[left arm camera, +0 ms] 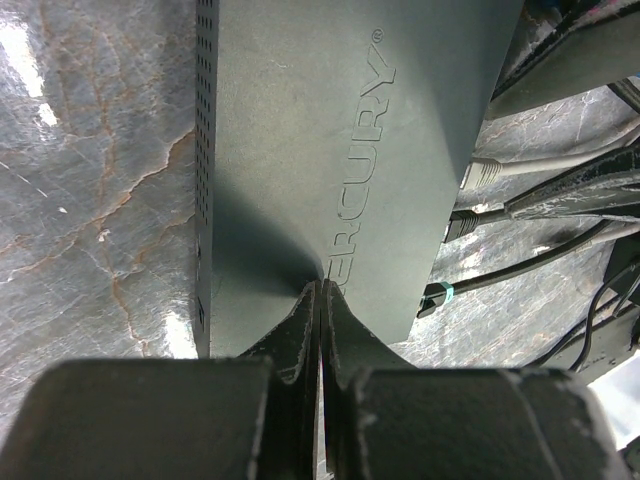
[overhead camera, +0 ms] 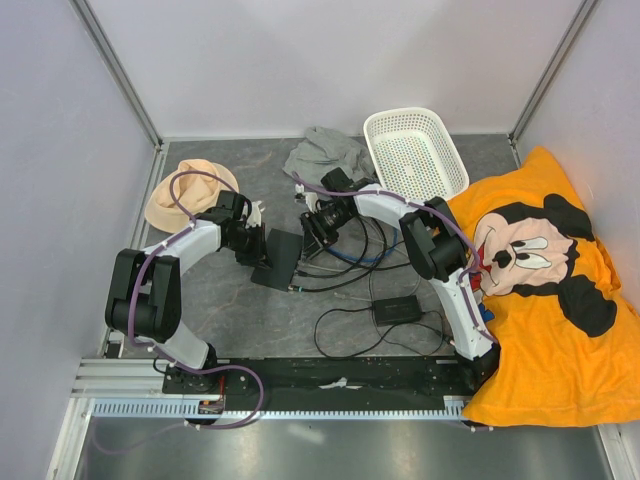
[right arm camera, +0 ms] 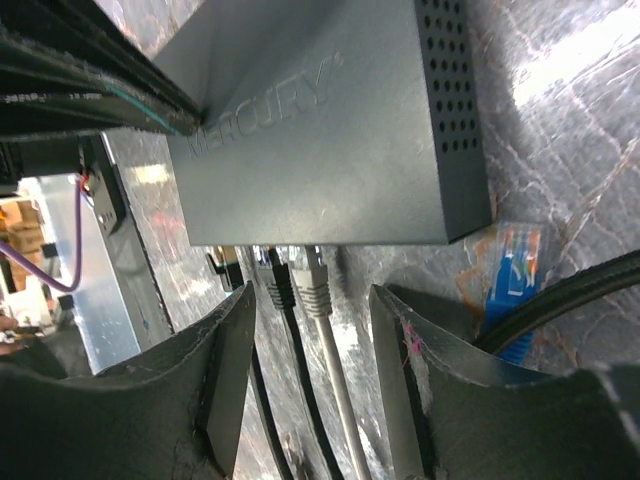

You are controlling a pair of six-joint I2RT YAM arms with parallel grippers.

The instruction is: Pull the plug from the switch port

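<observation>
1. While it lies mid-table, the switch (overhead camera: 278, 258) is pressed from above by the left gripper (left arm camera: 320, 292), whose fingers are shut together
2. A grey plug (right arm camera: 314, 284) and a black plug (right arm camera: 270, 272) are seated in the switch port row (right arm camera: 290, 247) at its right edge, between the parted fingers of the right gripper (right arm camera: 312, 305)
3. A blue plug (right arm camera: 512, 262) is seen loose beside the switch

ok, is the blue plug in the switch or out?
Out. The blue plug lies beside the switch's corner, contacts exposed, clear of its port row.
</observation>
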